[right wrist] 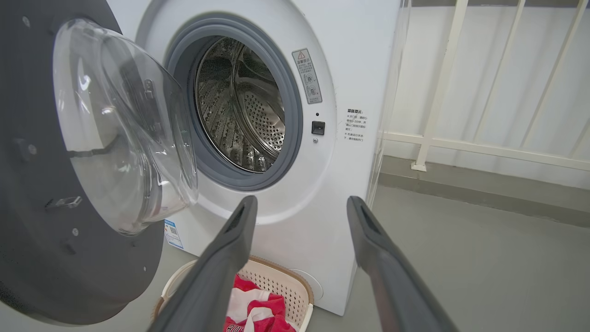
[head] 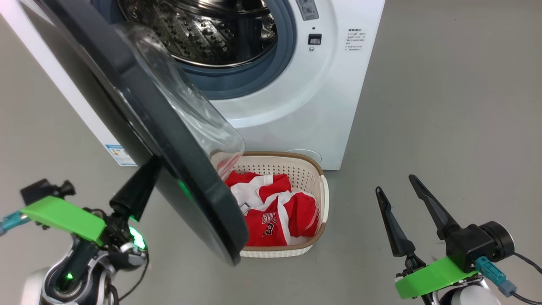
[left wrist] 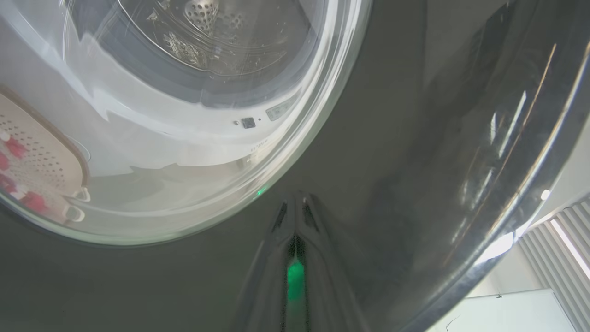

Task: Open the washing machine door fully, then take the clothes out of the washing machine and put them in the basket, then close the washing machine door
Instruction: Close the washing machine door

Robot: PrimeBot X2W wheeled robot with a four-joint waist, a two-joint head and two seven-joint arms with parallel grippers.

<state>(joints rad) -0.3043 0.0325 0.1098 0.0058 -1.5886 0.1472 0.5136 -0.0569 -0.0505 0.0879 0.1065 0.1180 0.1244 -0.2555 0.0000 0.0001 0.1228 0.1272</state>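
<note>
The washing machine (head: pixel 322 106) stands ahead with its steel drum (right wrist: pixel 239 106) bare. The washing machine door (head: pixel 127 97) hangs open, swung out towards me over the basket's left end. My left gripper (head: pixel 148 173) is shut, and its tips (left wrist: pixel 295 198) rest against the door's black outer rim (left wrist: pixel 415 161) just below the glass (left wrist: pixel 184 115). On the floor before the machine sits the basket (head: pixel 296 157) with the red and white clothes (head: pixel 275 212) inside. My right gripper (head: pixel 394 182) is open and holds nothing, right of the basket; in its own view the gripper (right wrist: pixel 302 203) points at the machine's front above the basket (right wrist: pixel 276 281).
Grey floor lies all round. A white railing (right wrist: pixel 461 69) and wall run to the right of the machine. A blue label (head: pixel 120 154) marks the machine's lower left corner. The door latch socket (right wrist: pixel 318 127) sits right of the opening.
</note>
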